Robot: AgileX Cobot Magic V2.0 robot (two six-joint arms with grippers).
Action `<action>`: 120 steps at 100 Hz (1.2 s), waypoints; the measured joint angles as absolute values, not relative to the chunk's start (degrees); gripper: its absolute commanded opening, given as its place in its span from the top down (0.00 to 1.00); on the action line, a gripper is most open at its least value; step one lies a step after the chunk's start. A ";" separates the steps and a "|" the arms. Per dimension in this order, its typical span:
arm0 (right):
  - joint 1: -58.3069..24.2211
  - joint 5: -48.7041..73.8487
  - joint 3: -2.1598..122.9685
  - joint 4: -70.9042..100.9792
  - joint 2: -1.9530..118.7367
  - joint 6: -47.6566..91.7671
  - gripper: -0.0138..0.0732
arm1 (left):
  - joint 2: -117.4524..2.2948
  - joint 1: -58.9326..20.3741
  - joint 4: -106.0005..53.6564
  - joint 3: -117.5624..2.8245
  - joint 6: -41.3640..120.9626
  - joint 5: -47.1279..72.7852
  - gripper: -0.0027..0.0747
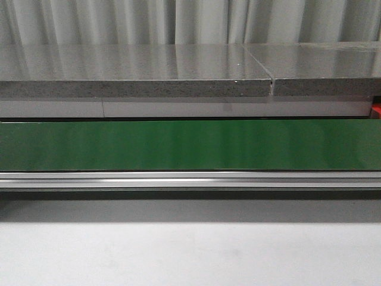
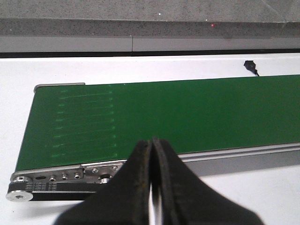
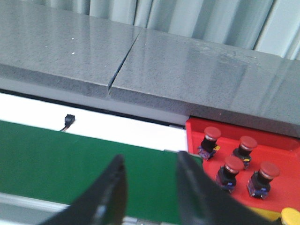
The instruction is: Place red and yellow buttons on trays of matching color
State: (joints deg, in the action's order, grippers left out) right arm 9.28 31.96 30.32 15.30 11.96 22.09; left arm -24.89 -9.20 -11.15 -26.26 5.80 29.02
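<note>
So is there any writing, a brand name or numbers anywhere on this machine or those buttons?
None can be read.
Green belt: blank, only faint marks.
Red buttons on the red tray: any labels are too small and blurred to tell.
Metal end bracket: just screws, no lettering that I can see.

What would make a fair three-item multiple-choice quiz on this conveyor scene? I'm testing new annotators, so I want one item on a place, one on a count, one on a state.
1. Where do the red buttons stand?
A. on the green belt
B. on the red tray
C. on the grey slab

2. How many red buttons show in the right wrist view?
A. two
B. four
C. six

3. How does the left pincer stand?
A. shut
B. wide open
C. holding a button

Key: 1 B, they sit on the red tray beside the green belt. 2 B, four red caps show. 3 A, the left pincer fingers meet with nothing between.
</note>
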 measured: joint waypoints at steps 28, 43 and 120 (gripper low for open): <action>9.28 39.13 30.05 15.30 8.84 22.13 0.92 | -24.89 -9.20 -11.15 -26.26 5.80 29.02 0.99; 9.28 39.52 30.05 15.30 8.84 22.13 0.92 | -24.89 -9.20 -11.15 -26.26 5.80 29.02 0.99; 7.83 33.37 26.88 15.27 8.70 22.23 0.92 | -24.89 -9.20 -11.15 -26.26 5.80 29.02 0.99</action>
State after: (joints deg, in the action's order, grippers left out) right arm 7.83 33.37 26.88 15.27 8.70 22.23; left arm -24.89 -9.20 -11.15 -26.26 5.80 29.02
